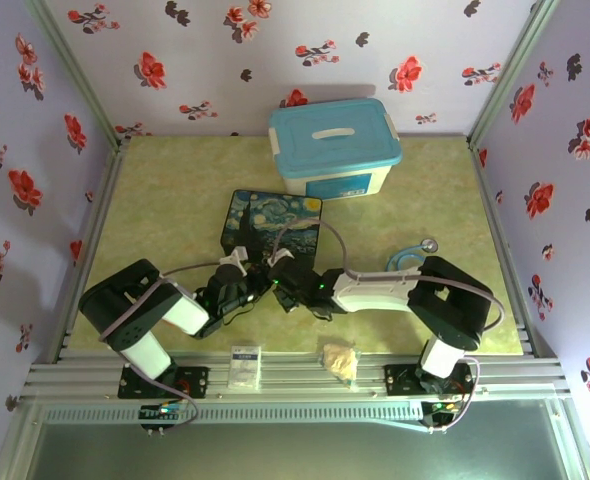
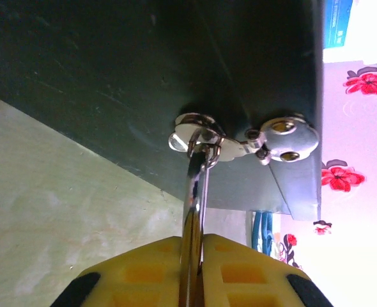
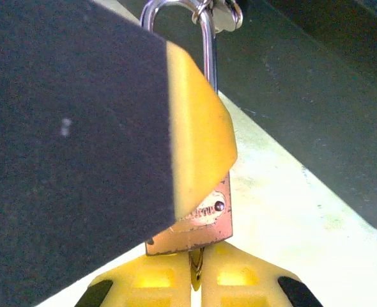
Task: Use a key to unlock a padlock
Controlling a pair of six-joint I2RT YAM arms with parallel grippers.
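Observation:
The brass padlock (image 3: 204, 220) hangs by its silver shackle (image 3: 209, 51) from the metal hasp (image 2: 195, 125) on the side of the dark painted tin (image 1: 272, 225). My left gripper (image 2: 198, 240) is shut on the padlock (image 2: 192, 214), which shows edge-on between its yellow fingers. One left finger (image 3: 198, 141) covers most of the lock body in the right wrist view. My right gripper (image 3: 197, 256) is shut on the small key (image 3: 195, 265), whose blade sits in the bottom of the padlock. Both grippers meet in front of the tin (image 1: 260, 285).
A white box with a blue lid (image 1: 333, 145) stands behind the tin. A blue looped cord with a metal disc (image 1: 415, 252) lies to the right. A beige wad (image 1: 340, 358) and a white packet (image 1: 244, 366) rest on the near rail.

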